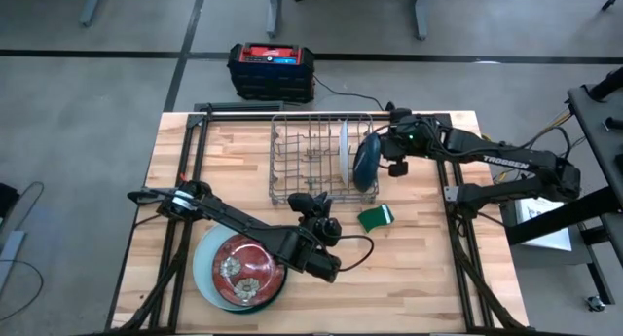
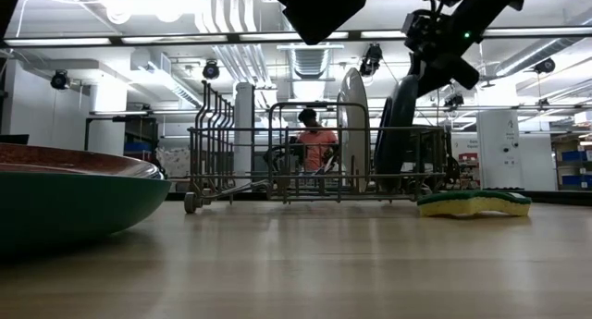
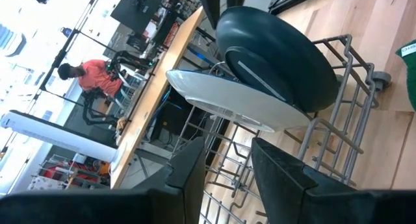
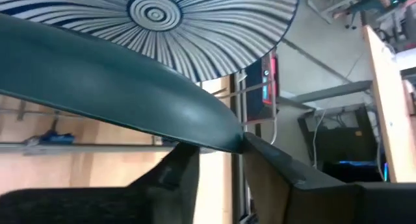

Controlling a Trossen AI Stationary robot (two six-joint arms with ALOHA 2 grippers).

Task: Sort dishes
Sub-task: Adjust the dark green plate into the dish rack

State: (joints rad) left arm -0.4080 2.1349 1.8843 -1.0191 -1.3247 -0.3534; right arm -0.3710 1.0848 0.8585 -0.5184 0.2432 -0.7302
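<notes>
A grey wire rack (image 1: 311, 156) stands mid-table. A thin white plate (image 1: 344, 149) stands on edge in it. My right gripper (image 1: 380, 149) is closing on a dark teal plate (image 1: 365, 163), which stands on edge just right of the white plate, at the rack's right end. My left gripper (image 1: 311, 202) hovers open and empty by the rack's near side, pointing at the rack (image 3: 224, 152). At the near left a dark red-brown plate (image 1: 243, 268) lies on a large plate, pale inside and green outside. My right gripper has its two fingers at the teal plate's rim (image 4: 227, 136), not yet pinching it. It comes from the table's right side, high on the plate (image 2: 398, 116). The plate stands nearly upright with its lower edge down among the rack's wires; I cannot tell whether it rests there.
A small green, white-edged sponge (image 1: 377, 217) lies on the table near the rack's near right corner. A black and red box (image 1: 271, 68) sits beyond the far edge. A person (image 2: 314, 143) sits in the room behind. Bare wood lies at the near right.
</notes>
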